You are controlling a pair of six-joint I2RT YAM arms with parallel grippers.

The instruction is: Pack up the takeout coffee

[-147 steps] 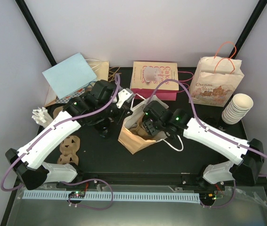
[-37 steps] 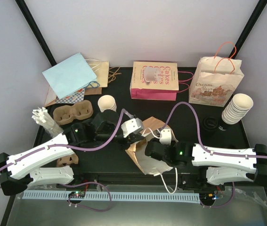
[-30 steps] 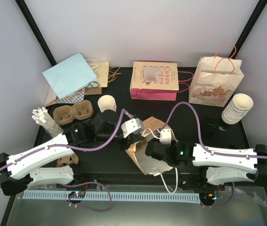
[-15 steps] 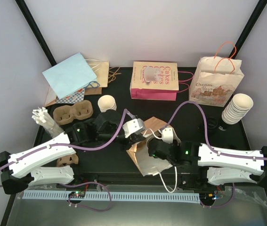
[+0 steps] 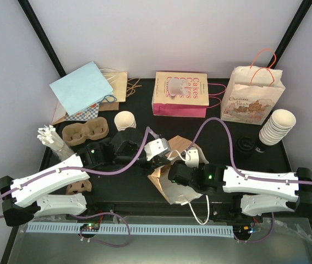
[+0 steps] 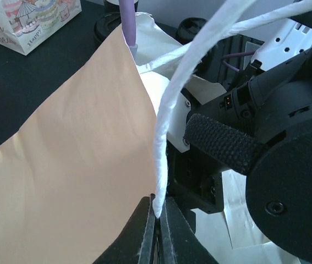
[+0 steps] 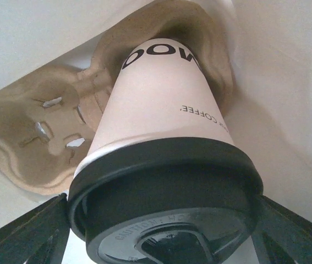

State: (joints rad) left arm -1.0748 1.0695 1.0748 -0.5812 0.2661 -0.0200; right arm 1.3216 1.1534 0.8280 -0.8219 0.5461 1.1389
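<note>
The takeout coffee (image 7: 161, 99), a cream cup with black print and a black lid (image 7: 167, 181), stands in one socket of a brown pulp carrier (image 7: 34, 137) inside a paper bag (image 5: 167, 187) standing on the table. My right gripper (image 7: 161, 220) reaches into the bag's mouth, and its fingers (image 7: 45, 231) lie against the lid on both sides. In the top view the right gripper (image 5: 179, 173) hides the cup. My left gripper (image 6: 158, 220) is shut on the bag's white twisted handle (image 6: 164, 126) and holds it up at the bag's left side.
A second pulp carrier (image 5: 85, 132) and a lone cream cup (image 5: 125, 120) stand at the back left. Stacked cups (image 5: 277, 126) and black lids (image 5: 247, 144) are at the right. Pink (image 5: 180, 93), printed (image 5: 253, 96) and blue (image 5: 81, 88) bags line the back.
My right arm has shifted toward the front and deeper into the bag's mouth. The left gripper has kept its hold on the handle and moved toward the front.
</note>
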